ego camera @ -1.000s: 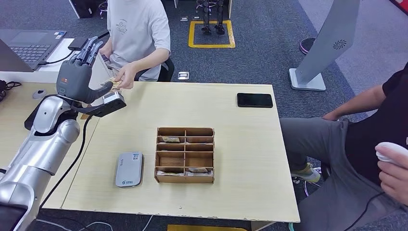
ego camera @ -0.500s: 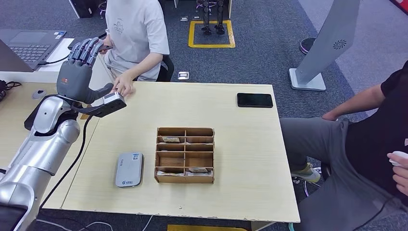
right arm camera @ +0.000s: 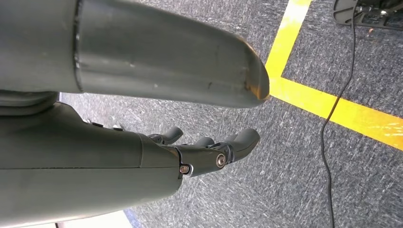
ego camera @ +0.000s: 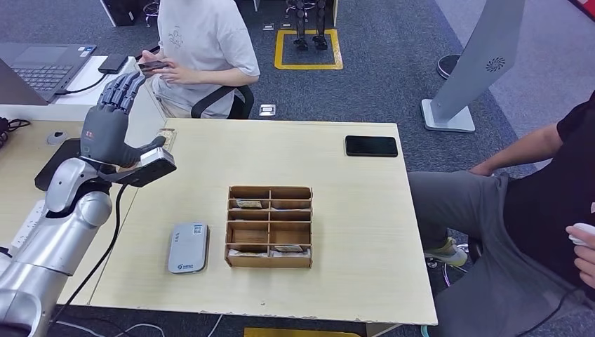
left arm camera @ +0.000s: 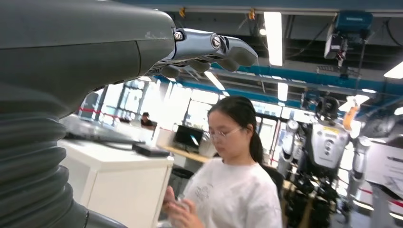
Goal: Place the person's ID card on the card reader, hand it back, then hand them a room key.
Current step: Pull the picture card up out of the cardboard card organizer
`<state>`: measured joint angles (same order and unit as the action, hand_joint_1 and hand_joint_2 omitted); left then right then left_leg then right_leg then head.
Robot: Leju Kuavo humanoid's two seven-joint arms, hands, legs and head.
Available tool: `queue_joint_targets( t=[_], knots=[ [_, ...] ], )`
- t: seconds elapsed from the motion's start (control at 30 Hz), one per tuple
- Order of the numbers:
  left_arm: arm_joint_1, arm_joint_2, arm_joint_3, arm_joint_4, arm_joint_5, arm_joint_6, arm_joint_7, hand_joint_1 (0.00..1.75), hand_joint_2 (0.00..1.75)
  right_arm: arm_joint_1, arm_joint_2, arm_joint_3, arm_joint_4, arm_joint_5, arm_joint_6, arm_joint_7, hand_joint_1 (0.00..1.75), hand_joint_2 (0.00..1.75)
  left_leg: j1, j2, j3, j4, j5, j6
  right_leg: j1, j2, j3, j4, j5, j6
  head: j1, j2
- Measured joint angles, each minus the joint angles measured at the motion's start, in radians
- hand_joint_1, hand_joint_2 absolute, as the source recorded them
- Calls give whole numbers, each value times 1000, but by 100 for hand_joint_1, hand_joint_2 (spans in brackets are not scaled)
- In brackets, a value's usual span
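Left hand (ego camera: 107,123) hovering empty, fingers spread, at upper left as a person (ego camera: 200,42) is holding a phone (ego camera: 153,67); right hand (right arm camera: 209,152) hanging empty, fingers loosely extended.

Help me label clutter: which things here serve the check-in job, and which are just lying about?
Job:
- card reader
- wooden divided box holding cards
- left hand, raised and empty
- person in white

Lying about:
- black phone
- laptop

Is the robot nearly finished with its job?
The card reader is bare, and a card lies at the table's far edge by the person, so a hand-over seems done. The left hand is raised, holding nothing. Cards sit in the wooden box; possibly the key remains.
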<state>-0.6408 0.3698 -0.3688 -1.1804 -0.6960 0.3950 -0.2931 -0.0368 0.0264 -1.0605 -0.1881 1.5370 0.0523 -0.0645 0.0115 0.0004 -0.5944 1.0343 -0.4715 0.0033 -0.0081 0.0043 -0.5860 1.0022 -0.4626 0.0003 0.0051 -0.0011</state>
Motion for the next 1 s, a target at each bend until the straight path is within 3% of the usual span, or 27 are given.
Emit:
queue_joint_targets(
  t=[0.07,0.13,0.23,0.3,0.43,0.7,1.0],
  knots=[
    [104,15,-4,-86,29,-103,-85,0,175,4,5,-8,-5,-24,4,8,0,0,-2,2,4,-2,-3,-1,-2,2,3,0,-2,0,1,0],
    [276,32,-32,-199,-13,-185,-170,0,175,20,22,-23,-33,-45,30,15,0,0,-6,7,14,-4,-9,0,-7,8,9,0,-7,2,-1,0],
    [510,51,-132,-304,-47,-99,-179,0,175,57,61,-48,-123,-42,105,10,0,0,-6,11,19,-4,-14,2,-8,12,12,-1,-12,3,-5,0],
    [579,69,-178,-353,-17,-45,-164,0,175,70,84,-63,-178,-37,136,7,0,0,-4,7,14,-3,-14,2,-6,8,9,-1,-13,4,-3,0],
    [617,96,-195,-410,3,-68,-159,0,175,73,108,-84,-234,-23,150,3,0,0,-4,3,13,-3,-14,2,-5,4,10,-1,-14,4,-2,0],
    [629,101,-195,-429,-2,-81,-161,0,175,74,115,-93,-251,-16,151,2,0,0,-4,3,13,-3,-14,2,-5,4,11,-1,-14,4,-3,0],
    [674,115,-195,-486,4,-105,-189,0,175,85,165,-155,-379,32,202,-24,0,0,-3,3,15,-3,-13,2,-4,4,12,-1,-13,4,-3,0]
  ],
)
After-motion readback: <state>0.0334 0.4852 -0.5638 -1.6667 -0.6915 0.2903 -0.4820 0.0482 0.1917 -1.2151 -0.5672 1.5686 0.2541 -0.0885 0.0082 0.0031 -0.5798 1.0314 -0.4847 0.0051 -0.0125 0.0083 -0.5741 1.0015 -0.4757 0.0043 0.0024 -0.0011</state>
